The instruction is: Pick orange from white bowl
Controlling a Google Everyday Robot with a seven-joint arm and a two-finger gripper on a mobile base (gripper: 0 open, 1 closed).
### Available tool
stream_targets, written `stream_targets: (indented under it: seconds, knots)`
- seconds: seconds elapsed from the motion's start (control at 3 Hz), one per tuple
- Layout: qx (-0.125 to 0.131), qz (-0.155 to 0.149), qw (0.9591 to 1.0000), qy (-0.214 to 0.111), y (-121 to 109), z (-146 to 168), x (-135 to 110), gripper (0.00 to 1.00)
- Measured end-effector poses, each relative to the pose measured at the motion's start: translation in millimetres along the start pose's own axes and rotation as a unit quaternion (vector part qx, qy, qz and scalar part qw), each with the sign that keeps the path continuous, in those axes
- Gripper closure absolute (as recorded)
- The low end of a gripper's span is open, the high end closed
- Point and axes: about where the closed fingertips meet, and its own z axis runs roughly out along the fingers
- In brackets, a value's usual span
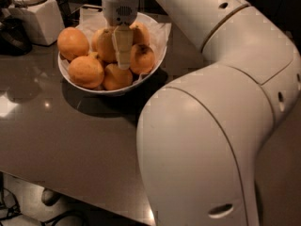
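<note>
The white bowl (pixel 113 89) stands on the dark glossy table at the upper left, lined with crinkled white paper and holding several oranges. My gripper (pixel 123 55) comes straight down from above into the middle of the pile. It sits between one orange (pixel 106 45) on its left and another orange (pixel 142 59) on its right, just above a third orange (pixel 116 77) at the front. Two more oranges (pixel 73 42) lie at the bowl's left side. The gripper's tip is visible among the fruit.
A white boxy container with a lid (pixel 36 14) stands at the back left, beside a dark object (pixel 11 34). My large white arm segments (pixel 211 145) fill the right half of the view. The table's front edge (pixel 70 192) runs along the lower left, with floor below.
</note>
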Motion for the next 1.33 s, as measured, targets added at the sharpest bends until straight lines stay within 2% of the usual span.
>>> stream_targets:
  seconds: [0.33, 1.33]
  knots:
    - [0.0, 0.0, 1.0, 0.0, 0.4, 4.0, 0.6, 0.18]
    - [0.003, 0.0, 1.0, -0.001, -1.8, 0.5, -0.5, 0.88]
